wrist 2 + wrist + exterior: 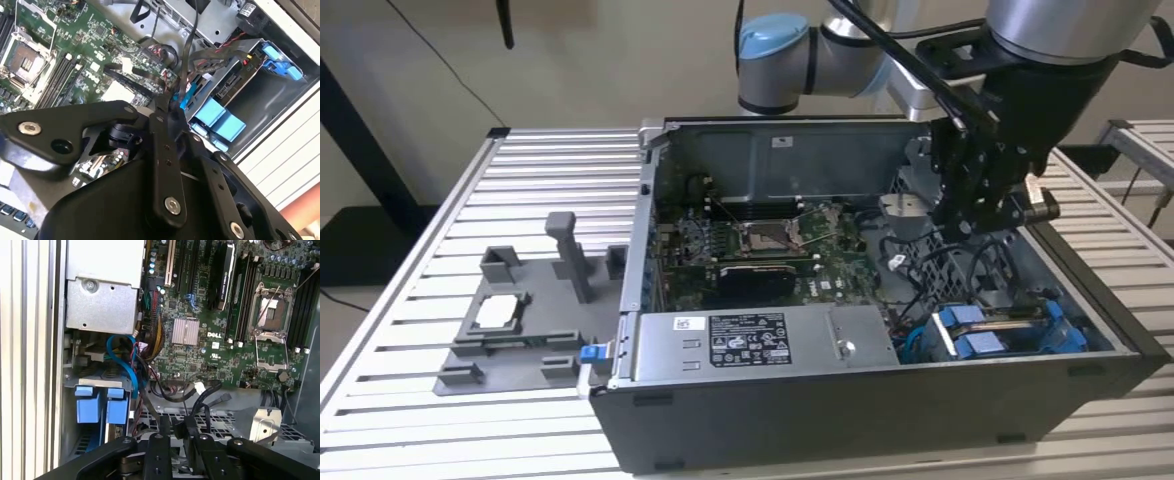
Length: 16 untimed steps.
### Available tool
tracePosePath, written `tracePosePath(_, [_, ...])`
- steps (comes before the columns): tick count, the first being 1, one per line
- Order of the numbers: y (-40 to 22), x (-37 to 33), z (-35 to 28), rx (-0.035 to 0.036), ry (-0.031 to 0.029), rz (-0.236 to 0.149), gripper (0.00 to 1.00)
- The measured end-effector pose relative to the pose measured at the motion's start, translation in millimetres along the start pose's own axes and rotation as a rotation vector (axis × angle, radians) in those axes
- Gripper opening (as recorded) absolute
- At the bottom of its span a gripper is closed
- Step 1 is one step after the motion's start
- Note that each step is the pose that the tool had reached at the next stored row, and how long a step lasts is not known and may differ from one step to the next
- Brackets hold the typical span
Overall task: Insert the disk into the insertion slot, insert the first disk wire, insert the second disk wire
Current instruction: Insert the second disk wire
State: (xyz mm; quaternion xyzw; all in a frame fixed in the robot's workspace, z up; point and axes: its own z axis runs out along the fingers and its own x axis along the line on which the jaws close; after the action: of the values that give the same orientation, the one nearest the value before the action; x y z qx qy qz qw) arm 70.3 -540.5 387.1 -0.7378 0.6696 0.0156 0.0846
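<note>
Although the disk point(987, 336) in its blue carrier looks seated in the insertion slot point(87, 371), at the near corner of the computer case point(854, 425) on the exterior view's right, no wire can be seen plugged into it. I therefore judge the first step done and both wire steps left. What seems to be its connector end appears bare in the second wrist view, facing a tangle of cables. The gripper point(981, 218) hangs inside the case, over the perforated floor between the motherboard point(761, 240) and the slot, near the disk but apart from it. In the first wrist view its fingers point(164, 426) are drawn close together with a black wire point(202, 400) at their tips, not yet pinched between them, and the wire loops off toward the board's edge. I cannot tell which of the two disk wires this is. A grey power-supply box point(747, 338) lies along the case's near edge, just beside the slot. The case stands on a ribbed aluminium table point(547, 170), toward its edge on the exterior view's right. Near the opposite edge lies a grey moulded fixture point(520, 345) with a small silver chip point(500, 312) set in it. Behind the table is a plain beige wall, with a dark post by the table's far corner on the exterior view's left. A second ribbed table point(1137, 140) stands beyond the edge on the exterior view's right.
</note>
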Motion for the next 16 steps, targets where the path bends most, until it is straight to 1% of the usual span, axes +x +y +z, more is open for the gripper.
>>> tracePosePath(1, [1.2, -0.1, 0.1, 0.0010, 0.0000, -0.001, 0.29])
tracePosePath(3, [3.3, -0.2, 0.5, 0.0039, 0.0002, -0.003, 0.29])
tracePosePath(5, [4.6, -0.2, 1.7, 0.0097, 0.0006, -0.006, 0.29])
tracePosePath(7, [5.8, 0.0, 3.3, 0.0133, 0.0009, -0.008, 0.29])
tracePosePath(8, [6.2, 0.0, 4.0, 0.0142, 0.0009, -0.009, 0.27])
tracePosePath(10, [6.5, 0.2, 5.2, 0.0147, 0.0008, -0.009, 0.27])
tracePosePath(11, [6.6, 0.3, 5.9, 0.0148, 0.0008, -0.010, 0.20])
tracePosePath(15, [6.9, 1.4, 8.0, 0.0148, 0.0006, -0.009, 0.20])
tracePosePath(16, [6.5, 1.9, 8.2, 0.0146, 0.0005, -0.009, 0.18])
